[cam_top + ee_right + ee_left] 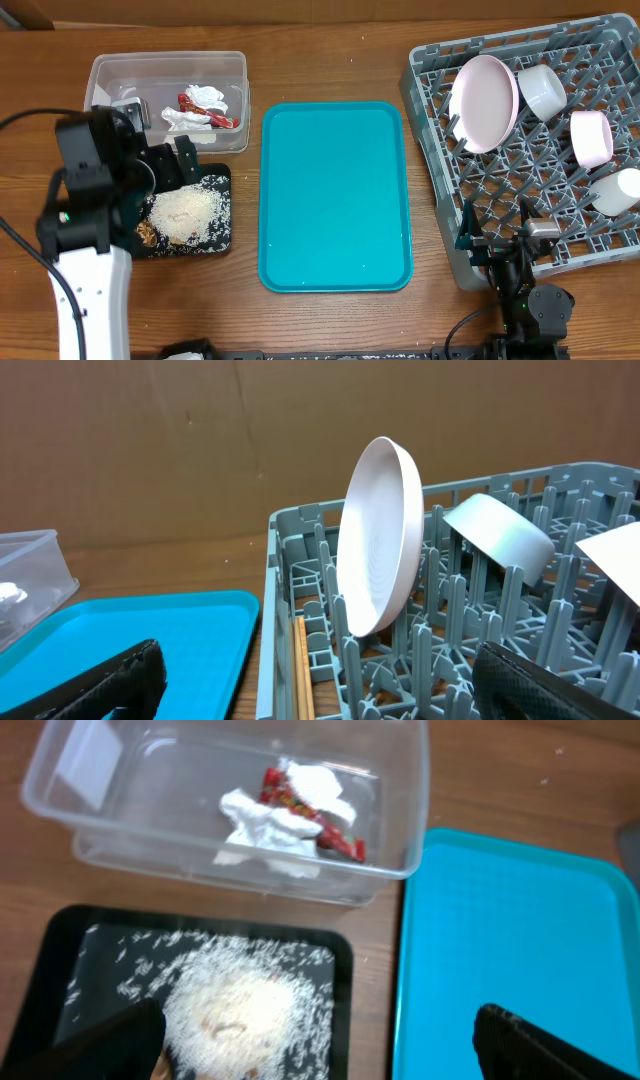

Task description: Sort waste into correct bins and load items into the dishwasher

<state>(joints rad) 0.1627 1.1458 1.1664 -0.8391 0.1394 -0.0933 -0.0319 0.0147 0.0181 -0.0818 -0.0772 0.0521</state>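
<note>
Two bowls (541,90) (591,138), one plate (485,103), one cup (617,190)

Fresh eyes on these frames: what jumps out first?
The bare teal tray sits dead centre, the brightest thing in view. To its right, the big grey dish rack holds a white plate standing on edge. At left, a heap of rice covers the black tray, next to the clear tub holding a crumpled napkin and red packet.

White left arm (92,300), black left claw (318,1045), black cables (28,256).
</note>
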